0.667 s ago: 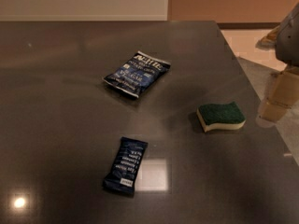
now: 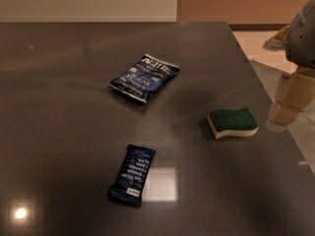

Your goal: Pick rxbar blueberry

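Note:
The rxbar blueberry (image 2: 132, 174) is a small narrow bar in a dark navy wrapper with stacked pale text. It lies flat on the dark table (image 2: 59, 107), near the front and left of centre. My gripper (image 2: 289, 101) hangs at the far right edge of the camera view, above the table's right edge. It is far to the right of the bar and holds nothing that I can see.
A larger crinkly blue bag (image 2: 144, 76) with white lettering lies behind the bar near the table's middle. A green and yellow sponge (image 2: 233, 122) lies to the right, between the bar and my gripper. The table's right edge runs just past the sponge.

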You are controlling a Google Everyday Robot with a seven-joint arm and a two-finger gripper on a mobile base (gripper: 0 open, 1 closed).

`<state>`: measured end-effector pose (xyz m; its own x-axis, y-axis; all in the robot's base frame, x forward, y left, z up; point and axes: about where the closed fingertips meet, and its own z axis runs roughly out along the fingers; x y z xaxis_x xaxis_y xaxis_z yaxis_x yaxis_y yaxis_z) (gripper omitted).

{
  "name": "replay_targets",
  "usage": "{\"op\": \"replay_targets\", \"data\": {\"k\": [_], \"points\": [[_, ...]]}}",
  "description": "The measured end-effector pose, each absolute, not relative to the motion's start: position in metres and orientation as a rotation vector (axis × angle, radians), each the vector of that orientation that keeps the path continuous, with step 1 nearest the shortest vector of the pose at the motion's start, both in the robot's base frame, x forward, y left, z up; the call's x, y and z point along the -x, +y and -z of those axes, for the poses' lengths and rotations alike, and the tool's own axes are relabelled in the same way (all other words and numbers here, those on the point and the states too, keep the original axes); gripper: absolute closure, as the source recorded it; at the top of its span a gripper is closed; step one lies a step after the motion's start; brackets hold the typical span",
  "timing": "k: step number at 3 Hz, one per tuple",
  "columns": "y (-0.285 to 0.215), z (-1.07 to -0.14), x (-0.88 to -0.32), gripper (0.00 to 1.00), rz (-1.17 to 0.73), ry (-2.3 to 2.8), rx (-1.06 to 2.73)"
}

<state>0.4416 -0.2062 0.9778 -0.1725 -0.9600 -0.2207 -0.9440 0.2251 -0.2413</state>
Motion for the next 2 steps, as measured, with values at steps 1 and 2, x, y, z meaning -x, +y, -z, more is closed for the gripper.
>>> {"op": "replay_targets", "data": {"k": [1, 2], "points": [[-0.174, -0.972, -0.447, 0.00, 0.012, 2.072, 1.886], [-0.137, -0.959, -0.452, 0.00, -0.051, 1.961, 2.002]]}}
